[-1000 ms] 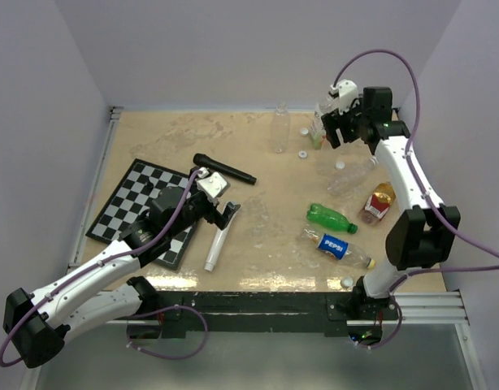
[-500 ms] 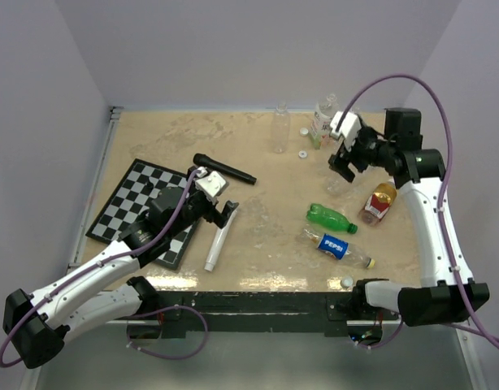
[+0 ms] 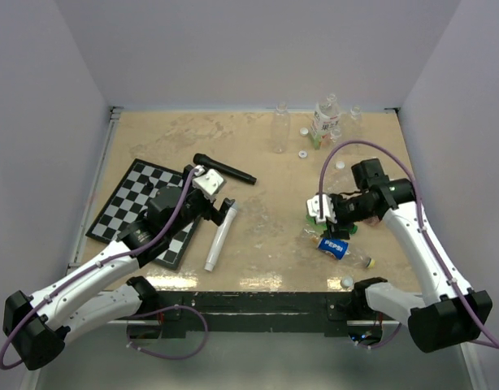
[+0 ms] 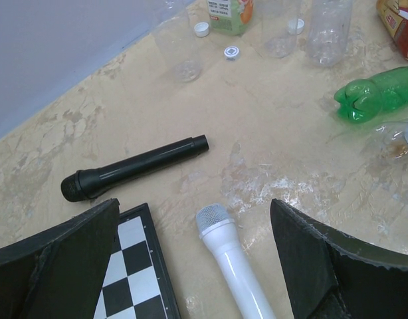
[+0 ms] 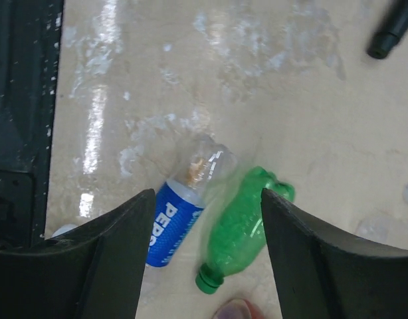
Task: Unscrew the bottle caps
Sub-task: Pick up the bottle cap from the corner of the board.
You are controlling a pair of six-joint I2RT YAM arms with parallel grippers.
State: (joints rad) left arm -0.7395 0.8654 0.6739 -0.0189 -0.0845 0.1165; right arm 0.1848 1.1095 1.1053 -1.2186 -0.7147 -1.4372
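Approach step: right jaws, spread and empty, hover above the lying green bottle (image 5: 244,226); left jaws spread, idle; loose caps (image 3: 301,154) lie far back on the table (image 3: 193,138); next, probably a firm bottle grip.

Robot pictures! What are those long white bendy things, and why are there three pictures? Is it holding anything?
Those are two robot arms bolted to a table. Each ends in a two-finger pincher called a gripper. The big picture comes from a camera up above. The other two come from little cameras on the wrists, so the dark shapes at the sides are the robot's own fingers. On the table lie a chessboard, a black microphone, a white microphone, a green bottle, a Pepsi bottle and some small loose caps. The left gripper hangs open over the white microphone. The right gripper hangs open over the two lying bottles. Neither holds anything.
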